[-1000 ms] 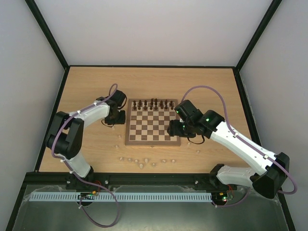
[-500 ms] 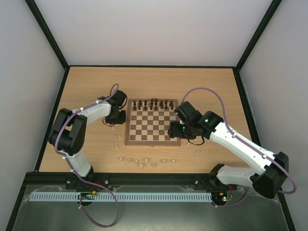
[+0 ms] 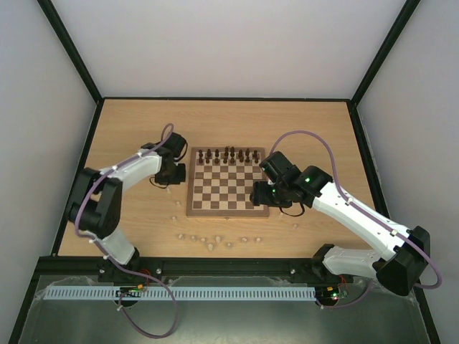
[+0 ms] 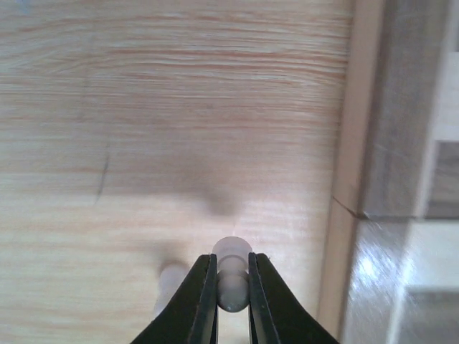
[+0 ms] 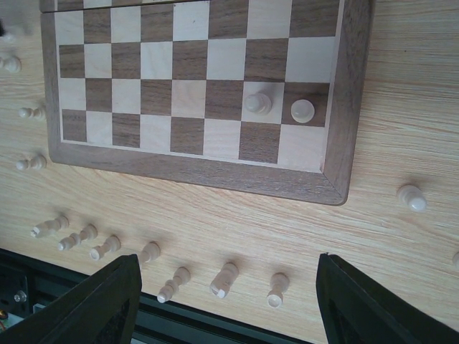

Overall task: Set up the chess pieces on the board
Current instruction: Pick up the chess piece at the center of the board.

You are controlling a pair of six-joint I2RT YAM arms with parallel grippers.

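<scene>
Left of the board (image 3: 226, 212), my left gripper (image 3: 170, 176) is low over the table. In the left wrist view that gripper (image 4: 232, 281) is shut on a pale cream chess piece (image 4: 231, 287), with the piece's round base showing past the tips. A second pale piece (image 4: 171, 282) is just left of the fingers. My right gripper (image 3: 262, 193) hovers over the board's near right corner; its jaws (image 5: 228, 259) stand open and empty. Two cream pieces (image 5: 258, 102) (image 5: 302, 110) stand on the board (image 5: 215, 172). Dark pieces (image 3: 228, 154) line the far row.
Several loose cream pieces (image 3: 210, 240) are strewn on the table between the board and the near edge. A few more cream pieces (image 5: 32, 163) are left of the board, and two cream pieces are to its right. The black frame rail (image 5: 64, 287) runs along the table's near edge.
The left jaws have closed onto the pale piece. The right gripper has shifted slightly toward the near edge and then held still, open.
</scene>
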